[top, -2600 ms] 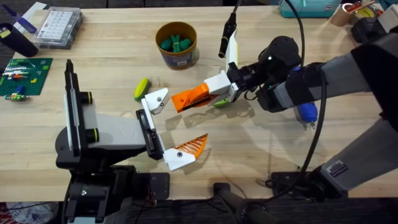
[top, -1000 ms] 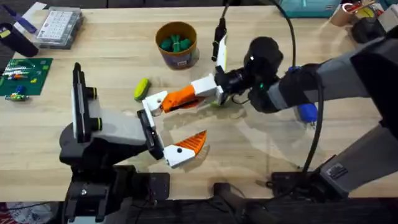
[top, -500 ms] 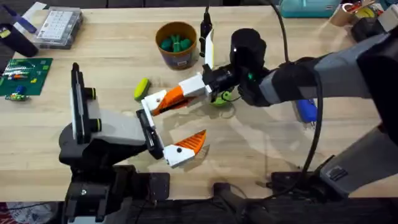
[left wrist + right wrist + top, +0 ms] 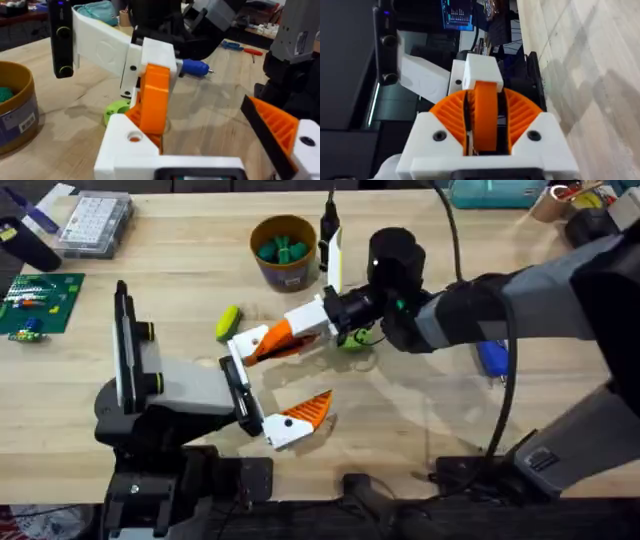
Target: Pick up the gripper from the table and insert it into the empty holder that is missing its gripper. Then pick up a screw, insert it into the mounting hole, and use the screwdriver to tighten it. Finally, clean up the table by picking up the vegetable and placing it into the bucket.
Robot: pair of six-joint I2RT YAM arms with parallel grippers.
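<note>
The gripper (image 4: 283, 332), smooth orange taper, sits clamped in right jaws; left jaws' state unclear.

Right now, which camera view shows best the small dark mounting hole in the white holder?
The left wrist view: the mounting hole faces the camera, close, with the gripper rising right behind it. In the overhead view the holder is small and the hole hard to make out. The right wrist view shows the gripper clamped, not the hole.

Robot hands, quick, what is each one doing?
Left gripper: cannot be told.
Right gripper: closed on the gripper, the orange-and-white finger piece.
</note>
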